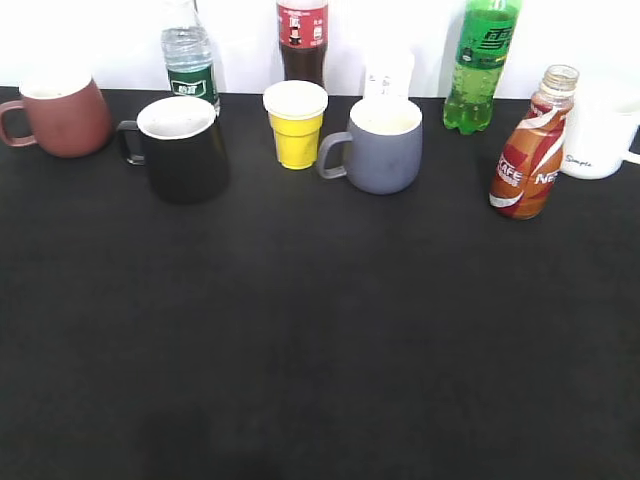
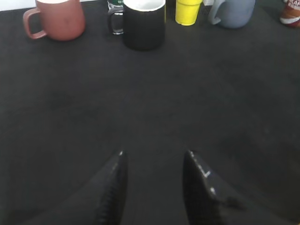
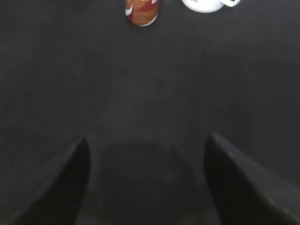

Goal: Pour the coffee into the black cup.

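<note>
Black counter (image 1: 320, 340) holds the coffee (image 1: 531, 150) at right, the black cup (image 1: 185, 148) at left. Both end effectors (left (image 2: 154, 161), right (image 3: 145, 147)) hang open, empty. Next: grab the coffee.

Black cup (image 1: 187, 150), white inside; coffee (image 1: 530, 148), red-orange-white swirled label; yellow cup (image 1: 296, 125); grey-blue mug (image 1: 381, 146); maroon, perhaps reddish-brown, mug (image 1: 62, 117).

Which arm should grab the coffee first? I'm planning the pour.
Probably right: the coffee stands straight ahead of the open right gripper, while the left gripper faces the black cup.
</note>
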Available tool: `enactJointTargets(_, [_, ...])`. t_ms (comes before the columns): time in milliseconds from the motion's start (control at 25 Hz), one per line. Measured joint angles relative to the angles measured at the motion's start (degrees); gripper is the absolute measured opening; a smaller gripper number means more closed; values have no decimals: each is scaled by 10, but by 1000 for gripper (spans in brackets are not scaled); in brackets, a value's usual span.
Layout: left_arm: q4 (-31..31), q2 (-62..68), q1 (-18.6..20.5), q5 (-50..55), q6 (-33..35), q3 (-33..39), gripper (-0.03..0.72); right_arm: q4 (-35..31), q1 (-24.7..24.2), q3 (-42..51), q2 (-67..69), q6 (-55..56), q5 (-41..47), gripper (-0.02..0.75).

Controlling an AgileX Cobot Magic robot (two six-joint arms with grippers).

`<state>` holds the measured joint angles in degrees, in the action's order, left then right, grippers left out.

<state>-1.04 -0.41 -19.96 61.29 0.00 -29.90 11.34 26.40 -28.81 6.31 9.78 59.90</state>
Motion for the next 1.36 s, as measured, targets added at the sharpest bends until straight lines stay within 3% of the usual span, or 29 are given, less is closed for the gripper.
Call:
enactJointTargets(240, [0, 0, 0, -1, 0, 1, 293, -3, 0, 0, 0, 0, -1, 590])
enactJointTargets(320, [0, 0, 24, -1, 0, 1, 288, -4, -11, 0, 0, 0, -2, 590])
enactJointTargets(400, [0, 0, 87, -1, 0, 1, 288, -4, -77, 0, 0, 0, -2, 590])
enactJointTargets(440, [0, 0, 134, -1, 0, 1, 283, -4, -138, 0, -1, 0, -2, 590])
enactJointTargets(600, [0, 0, 179, -1, 0, 1, 267, -4, -236, 0, -34, 0, -2, 589])
enactJointTargets(1360, [1, -1, 183, -1, 0, 1, 236, -8, -241, 0, -68, -1, -3, 589])
